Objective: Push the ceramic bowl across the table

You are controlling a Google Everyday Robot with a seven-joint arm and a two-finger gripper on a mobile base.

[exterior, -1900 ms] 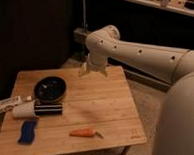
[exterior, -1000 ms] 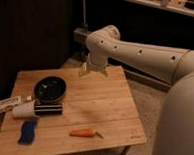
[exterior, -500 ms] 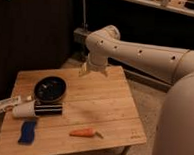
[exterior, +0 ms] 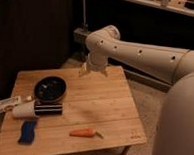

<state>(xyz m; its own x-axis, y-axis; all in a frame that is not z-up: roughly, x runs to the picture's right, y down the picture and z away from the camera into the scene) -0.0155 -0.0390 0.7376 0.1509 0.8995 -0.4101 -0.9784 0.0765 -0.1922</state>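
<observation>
We note the table [exterior: 113, 105], a low one with a light plank top, standing on speckled flooring against a dark backdrop. The ceramic bowl [exterior: 50, 89], glossy black and shallow, sits on the left half of the top, toward the far edge, upright. Just in front of it lies a black-and-white striped cylinder [exterior: 48, 109] on its side, and at that cylinder's left end a white cup [exterior: 23, 110], also lying down; we cannot tell whether the two touch. Left of the cup, at the table's left edge, is a white tube or carton with print [exterior: 6, 104]. Nearer the front left corner lies a blue object [exterior: 27, 131], flat on the wood. A carrot [exterior: 82, 132] lies alone near the front edge, about mid-width, well apart from the rest. The white arm [exterior: 142, 52] reaches in from the right and bends down at its wrist. The gripper [exterior: 94, 70] hangs high above the middle of the table, to the right of the bowl, apart from it. Its two fingers [exterior: 84, 69] point downward and stand spread, with nothing between them.
</observation>
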